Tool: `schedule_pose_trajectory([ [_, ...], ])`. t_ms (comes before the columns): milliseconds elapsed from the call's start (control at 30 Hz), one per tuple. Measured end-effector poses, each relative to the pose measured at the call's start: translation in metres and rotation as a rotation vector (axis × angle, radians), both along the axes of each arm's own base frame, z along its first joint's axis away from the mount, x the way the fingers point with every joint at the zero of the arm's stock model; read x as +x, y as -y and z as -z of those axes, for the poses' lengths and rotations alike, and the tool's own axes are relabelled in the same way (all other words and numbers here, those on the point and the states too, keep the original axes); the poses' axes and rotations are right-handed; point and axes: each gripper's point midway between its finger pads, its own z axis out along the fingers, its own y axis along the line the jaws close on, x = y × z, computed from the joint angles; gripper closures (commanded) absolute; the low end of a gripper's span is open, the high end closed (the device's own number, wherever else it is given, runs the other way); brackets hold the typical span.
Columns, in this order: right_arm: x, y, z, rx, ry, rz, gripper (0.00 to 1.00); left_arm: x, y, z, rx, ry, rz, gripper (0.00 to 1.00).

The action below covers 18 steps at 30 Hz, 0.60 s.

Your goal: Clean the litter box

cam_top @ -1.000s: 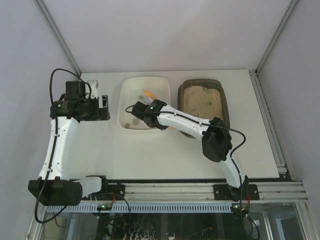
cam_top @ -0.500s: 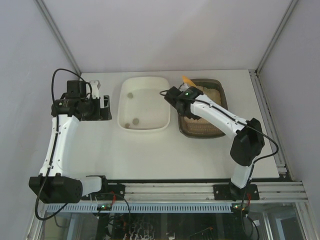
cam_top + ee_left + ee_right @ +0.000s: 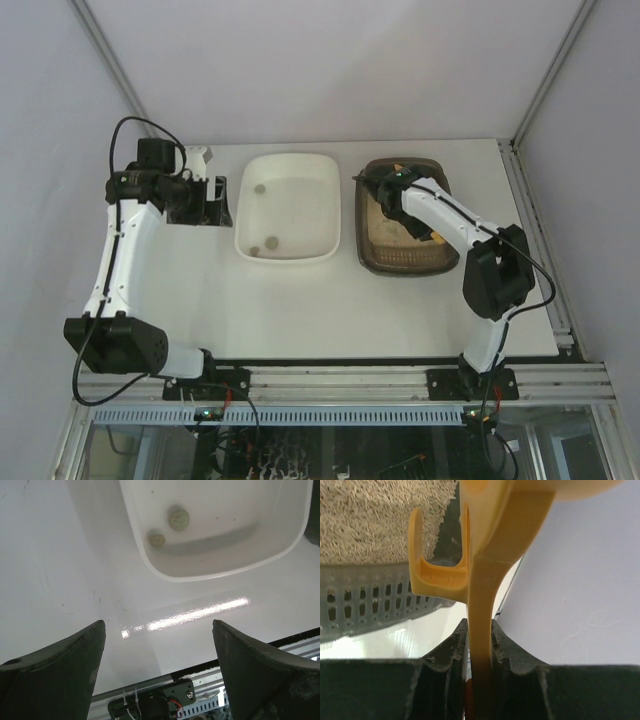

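1. From above, my left hand (image 3: 207, 196) hangs over the counter (image 3: 300, 300), just left of the white tub (image 3: 241, 232). This view does not show how far its fingers are spread.
2. In the same view, my right hand (image 3: 383, 187) is held above the far end of the litter box (image 3: 361, 236). The box stands on the counter just right of the tub, with its long side along the tub's. Beige litter (image 3: 432, 200) shows inside it. I cannot tell from up here how the right hand grips.
3. A few small round lumps (image 3: 268, 242) lie in the tub.
4. My left wrist camera shows that hand spread wide. The two dark fingers (image 3: 55, 665) stand far apart with nothing between them and touch nothing. Below them is bare counter and the near end of the tub, with two greenish lumps resting on its floor.
5. My right wrist camera shows that hand clamped tight on the handle of a yellow scoop (image 3: 490, 540). The fingers press its flat shaft from both sides.
6. The scoop's head rises out of the top of that view. Litter fills the upper left, and a grey slotted wall (image 3: 370, 605) runs below it.
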Motion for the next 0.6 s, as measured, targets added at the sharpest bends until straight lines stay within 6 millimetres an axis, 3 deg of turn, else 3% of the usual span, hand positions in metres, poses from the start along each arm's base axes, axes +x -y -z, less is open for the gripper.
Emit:
schedule_pose_trajectory([
  [333, 0.034, -0.003, 0.048, -0.048, -0.122, 0.010, 1.00, 0.008, 0.012, -0.003, -0.057, -0.016, 0.054, 0.08],
  [600, 0.065, 0.004, 0.030, -0.129, -0.032, -0.001, 1.00, 0.009, 0.012, -0.004, -0.057, -0.009, 0.054, 0.08],
])
